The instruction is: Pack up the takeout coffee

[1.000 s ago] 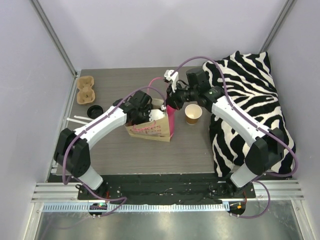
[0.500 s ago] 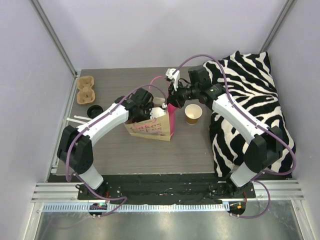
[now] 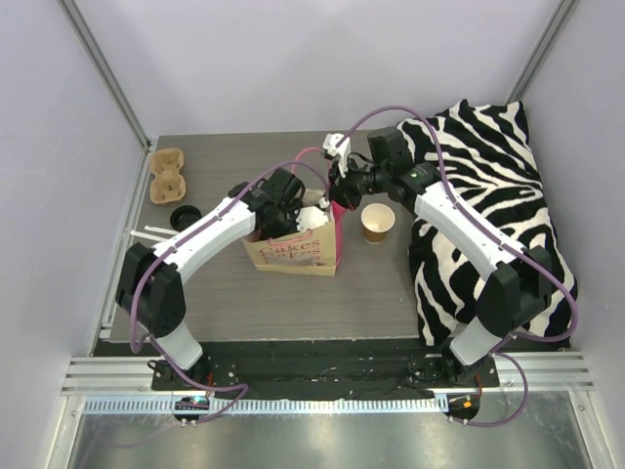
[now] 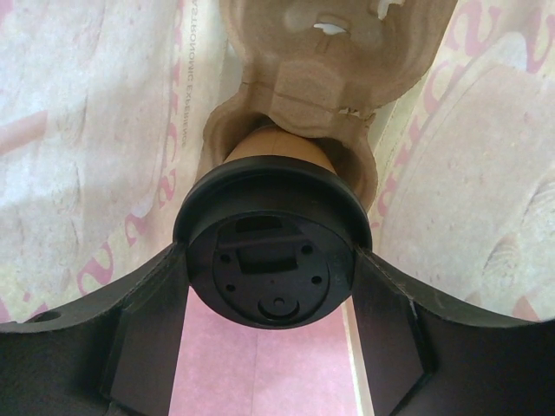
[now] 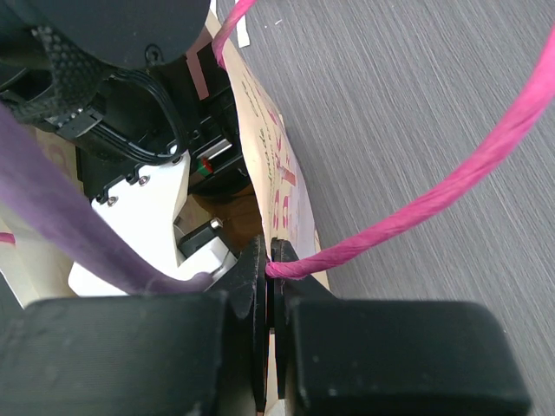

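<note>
Lower the lidded cup straight down, left pincer clamped on the black lid rim from both sides (no gap visible at either finger). Judging by the wrist view, already deep inside the paper bag, near the middle of the worktop, and nosing into a pocket of the pulp carrier at 12 o'clock of the lid. Cannot tell whether seated to the bottom, so press gently and check for an upright stand before letting go. Avoid any tilt toward the bag's walls, close by at 9 and 3 o'clock. Then spread the fingers only a little and rise vertically, so as not to drag the lid off or snag the paper.

Hold the right pincer pinched shut on the pink handle where it meets the bag's rim, at 1 o'clock of the bag seen from overhead. Pull just enough to hold the mouth wide, and no harder, lest the bag tip or slide. Leave for later the open cup at 3 o'clock of the bag, the loose lid at 9 o'clock, and the second carrier at 10 o'clock.
</note>
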You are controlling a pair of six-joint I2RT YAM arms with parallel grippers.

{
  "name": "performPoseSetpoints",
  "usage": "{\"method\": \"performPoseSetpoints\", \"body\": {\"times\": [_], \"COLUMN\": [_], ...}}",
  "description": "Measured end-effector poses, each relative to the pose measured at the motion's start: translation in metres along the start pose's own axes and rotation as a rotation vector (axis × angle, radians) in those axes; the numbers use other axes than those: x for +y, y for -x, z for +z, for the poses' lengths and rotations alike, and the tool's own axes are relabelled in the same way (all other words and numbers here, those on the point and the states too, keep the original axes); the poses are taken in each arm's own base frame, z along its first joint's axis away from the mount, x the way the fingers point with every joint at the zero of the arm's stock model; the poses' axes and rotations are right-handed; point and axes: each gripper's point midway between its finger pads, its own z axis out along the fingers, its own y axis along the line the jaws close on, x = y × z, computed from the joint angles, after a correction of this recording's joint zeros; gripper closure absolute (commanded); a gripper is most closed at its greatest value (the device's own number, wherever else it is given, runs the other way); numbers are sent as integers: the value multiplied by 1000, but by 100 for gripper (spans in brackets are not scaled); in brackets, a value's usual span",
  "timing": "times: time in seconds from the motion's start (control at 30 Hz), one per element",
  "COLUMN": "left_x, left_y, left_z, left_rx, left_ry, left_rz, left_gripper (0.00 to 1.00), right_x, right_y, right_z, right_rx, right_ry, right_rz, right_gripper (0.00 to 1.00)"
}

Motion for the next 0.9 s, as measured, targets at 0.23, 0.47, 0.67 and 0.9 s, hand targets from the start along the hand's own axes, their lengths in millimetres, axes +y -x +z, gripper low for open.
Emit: {"method": "performPoseSetpoints", "body": {"times": [0.23, 0.47, 0.67, 0.9], "left_x": [-1, 2, 7, 18], "left_y": [3, 5, 12, 27], "left_z": [-1, -6, -19, -38], "left_rx": [8, -2, -31, -71], "left_ry": [11, 38, 72, 97], "left_rz": [16, 1, -32, -62], "left_gripper": [47, 39, 35, 28], "right_x": [-6, -10, -11, -13], "right_y": [4, 3, 4, 4], "right_z": [-1, -1, -2, -2], "right_rx": [4, 3, -1, -4], "right_ry": [-17, -20, -13, -11], "right_rz": [1, -1, -24, -64], "right_gripper": [99, 99, 99, 99]}}
